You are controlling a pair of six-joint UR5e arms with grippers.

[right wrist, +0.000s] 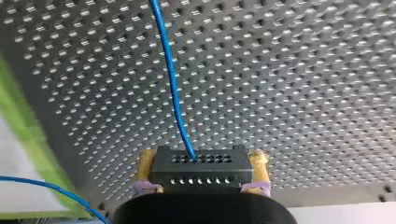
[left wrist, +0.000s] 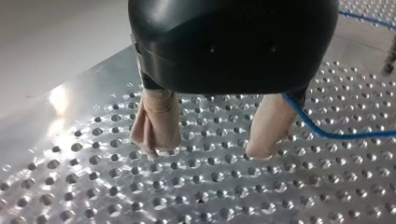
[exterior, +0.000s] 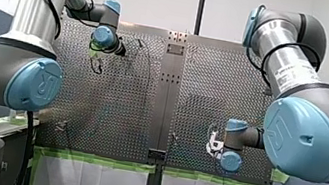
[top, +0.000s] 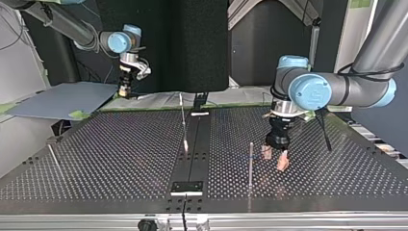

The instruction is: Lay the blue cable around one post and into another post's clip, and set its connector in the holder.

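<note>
In the right wrist view my right gripper (right wrist: 203,159) is shut on a black connector (right wrist: 201,173), its yellow pads (right wrist: 145,164) on the two ends. The blue cable (right wrist: 170,79) leaves the connector and runs ahead over the perforated table. My left gripper (left wrist: 208,151) hovers just above the table, its beige pads (left wrist: 156,121) open with nothing between them. The blue cable (left wrist: 322,133) passes beside one finger, outside the gap. In the top view my left gripper (top: 274,158) hangs next to a thin post (top: 250,161), and my right gripper (top: 125,90) is at the far left edge.
A second post (top: 183,118) stands near the table's middle strip and a third post (top: 53,156) leans at the top view's left. A small black plate (top: 187,187) sits on the strip at the near edge. Green tape (right wrist: 28,140) lines the table edge by my right gripper.
</note>
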